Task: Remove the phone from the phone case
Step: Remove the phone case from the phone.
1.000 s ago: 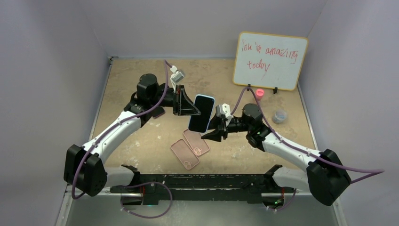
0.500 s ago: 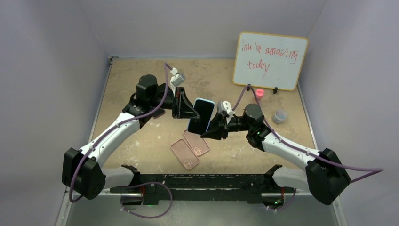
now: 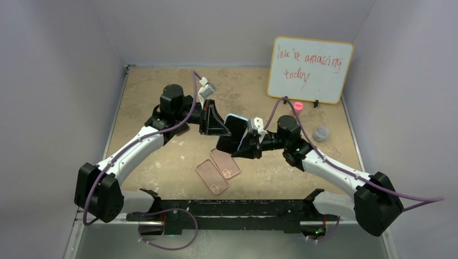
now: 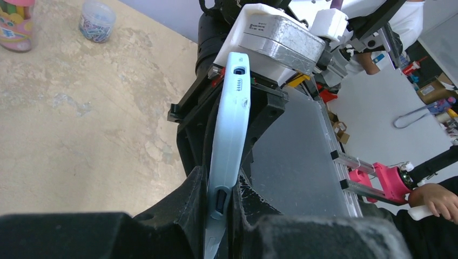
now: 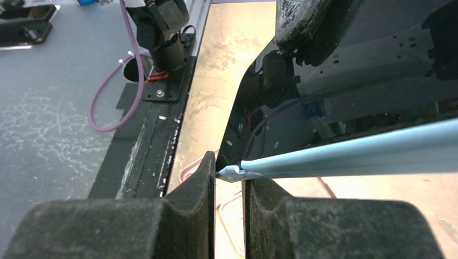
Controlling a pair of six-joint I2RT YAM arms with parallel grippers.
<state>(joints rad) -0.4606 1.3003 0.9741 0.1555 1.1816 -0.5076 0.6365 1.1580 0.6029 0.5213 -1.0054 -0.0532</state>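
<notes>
A phone with a black screen (image 3: 231,135) sits in a light blue case (image 3: 236,117) and is held edge-up above the table's middle. My left gripper (image 3: 219,128) is shut on the cased phone from the left. In the left wrist view the case's edge (image 4: 231,129) runs up from between my left gripper's (image 4: 222,200) jaws. My right gripper (image 3: 246,147) meets the phone's lower right corner. In the right wrist view the case's corner (image 5: 233,172) lies between the nearly closed jaws of that gripper (image 5: 229,181), and the case's edge (image 5: 351,154) runs off to the right.
Two empty pink phone cases (image 3: 212,176) (image 3: 226,163) lie on the table below the phone. A whiteboard (image 3: 310,69) stands at the back right, with a pink-capped item (image 3: 298,106) and a clear jar (image 3: 321,133) near it. The jar also shows in the left wrist view (image 4: 97,20).
My right gripper has closed on the phone's lower corner. The left gripper has shifted slightly right with the phone, which now tilts more.
</notes>
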